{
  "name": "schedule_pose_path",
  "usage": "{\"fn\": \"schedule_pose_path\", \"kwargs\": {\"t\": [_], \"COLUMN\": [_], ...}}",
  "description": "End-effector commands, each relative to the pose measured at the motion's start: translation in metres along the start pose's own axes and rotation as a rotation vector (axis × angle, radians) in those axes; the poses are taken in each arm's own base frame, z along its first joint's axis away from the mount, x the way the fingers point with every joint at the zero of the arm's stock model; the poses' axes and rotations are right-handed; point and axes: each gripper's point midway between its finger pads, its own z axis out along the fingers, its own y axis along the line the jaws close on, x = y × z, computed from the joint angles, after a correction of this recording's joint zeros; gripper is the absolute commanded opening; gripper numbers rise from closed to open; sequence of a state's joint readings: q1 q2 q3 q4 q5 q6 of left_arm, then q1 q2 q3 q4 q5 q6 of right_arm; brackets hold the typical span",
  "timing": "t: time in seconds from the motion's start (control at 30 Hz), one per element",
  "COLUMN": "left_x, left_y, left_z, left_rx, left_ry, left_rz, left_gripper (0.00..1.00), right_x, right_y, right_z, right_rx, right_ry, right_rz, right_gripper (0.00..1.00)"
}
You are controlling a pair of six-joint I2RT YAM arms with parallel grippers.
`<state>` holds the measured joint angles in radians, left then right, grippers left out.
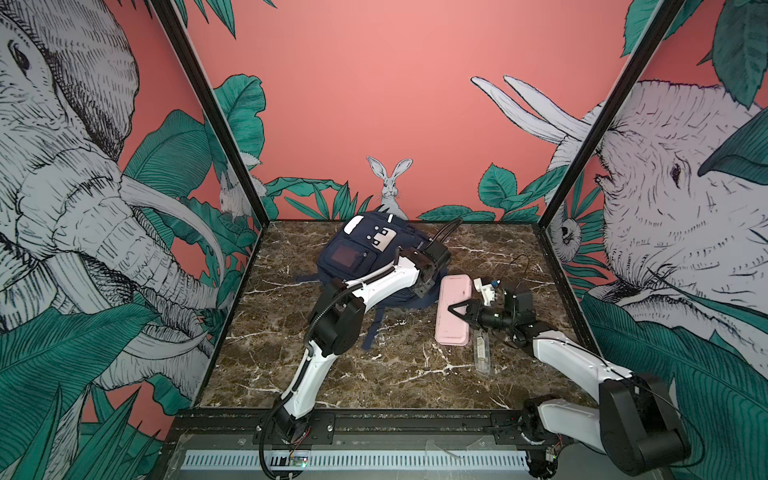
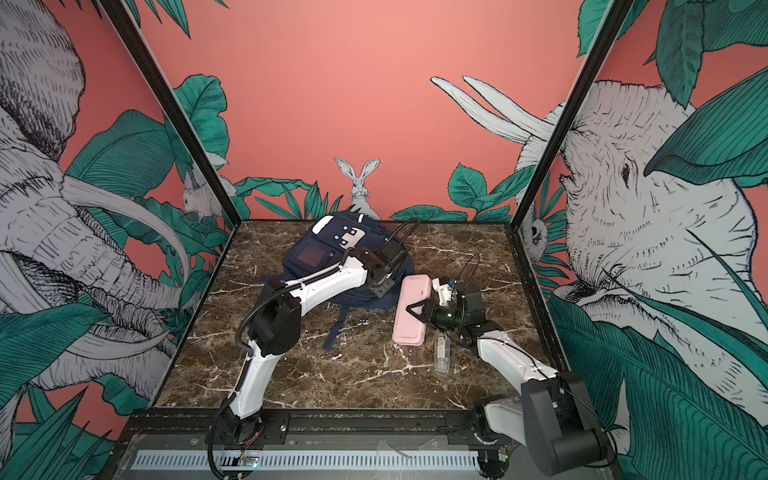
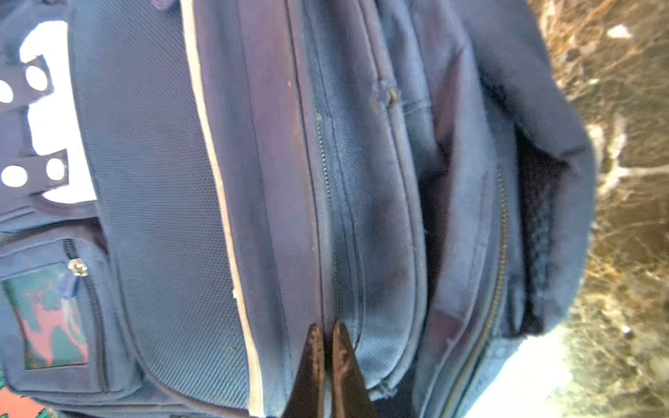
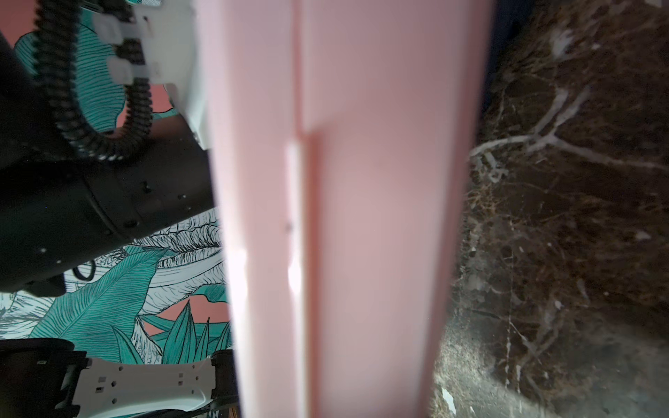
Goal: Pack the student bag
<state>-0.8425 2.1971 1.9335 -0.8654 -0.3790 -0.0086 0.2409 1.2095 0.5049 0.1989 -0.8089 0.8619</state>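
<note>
— What sort of place is this?
— A robot lab booth. A marble-patterned bench (image 1: 386, 382) is boxed in by jungle-print panels (image 1: 374, 104) on black frame posts (image 1: 208, 104), with a left arm (image 1: 313, 374) and a right arm (image 1: 573, 361) bolted to a rail (image 1: 415, 419) at six o'clock.

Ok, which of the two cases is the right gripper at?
The pink case, the bigger, opaque one: the right gripper overlaps its edge. The clear case lies nearer the front, clear of the fingers.
</note>
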Motion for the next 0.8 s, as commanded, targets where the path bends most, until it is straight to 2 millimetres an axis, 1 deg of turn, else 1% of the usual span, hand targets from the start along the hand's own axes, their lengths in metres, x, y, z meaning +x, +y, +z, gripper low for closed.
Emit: {"fn": "schedule_pose_path", "kwargs": {"t": [0.0,0.17,0.27,0.4,0.53,0.63,0.77], "left_x": [-0.025,-0.037,-0.042,-0.044,-0.044,-0.044,-0.047], "left_y": [0.033,0.048,0.056,0.068,0.076,0.078,0.079], "left_z": [-0.064,-0.099,-0.114,-0.133,-0.145,-0.151,-0.156], "left_rx": [-0.017,0.005,0.007,0.032,0.063,0.101,0.141], "left_ry": [-0.124,-0.211,-0.273,-0.338,-0.375,-0.392,-0.413], "left_rz": [-0.031,-0.068,-0.091,-0.148,-0.193,-0.219,-0.251], "left_gripper": [0.00,0.00,0.00,0.00,0.00,0.00,0.00], "right_x": [-0.022,-0.035,-0.045,-0.055,-0.069,-0.083,-0.108], "right_y": [0.021,0.024,0.021,0.019,0.024,0.030,0.034], "right_z": [-0.002,0.000,0.001,0.002,0.006,0.011,0.023], "right_rx": [-0.058,-0.064,-0.057,-0.063,-0.083,-0.106,-0.145], "right_ry": [-0.050,-0.067,-0.092,-0.115,-0.133,-0.157,-0.198], "right_rz": [-0.064,-0.058,-0.032,-0.004,0.009,0.021,0.057], "right_gripper": [0.15,0.15,0.15,0.15,0.15,0.15,0.15]}}
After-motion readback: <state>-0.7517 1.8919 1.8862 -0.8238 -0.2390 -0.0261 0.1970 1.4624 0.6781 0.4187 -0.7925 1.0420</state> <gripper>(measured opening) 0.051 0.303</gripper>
